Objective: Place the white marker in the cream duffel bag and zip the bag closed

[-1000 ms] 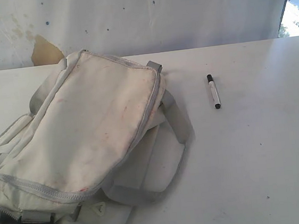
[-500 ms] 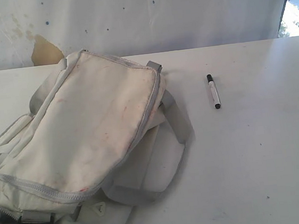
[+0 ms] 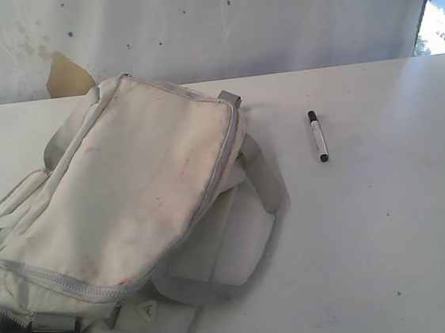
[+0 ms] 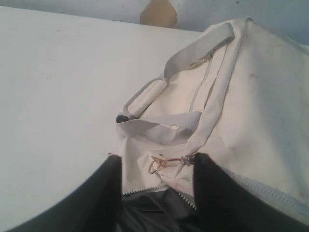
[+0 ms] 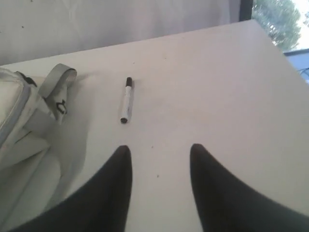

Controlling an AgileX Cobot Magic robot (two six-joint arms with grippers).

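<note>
A white counter (image 3: 392, 260) filled most of the scene, marked by a few small dark specks (image 3: 388, 214). Behind it stood a pale wall (image 3: 286, 16), dotted and stained, with a tan patch (image 3: 66, 75) just above the counter's far edge. At the right edge of the exterior view, a window (image 3: 443, 8) showed bright daylight, with trees (image 5: 280, 19) outside.

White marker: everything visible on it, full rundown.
The white marker is slim: white barrel, plastic by the look, black at both ends, the far end seemingly the cap. It lies flat on the white table, right of the cream duffel bag in the exterior view and clear of it. Only the table touches it.
</note>
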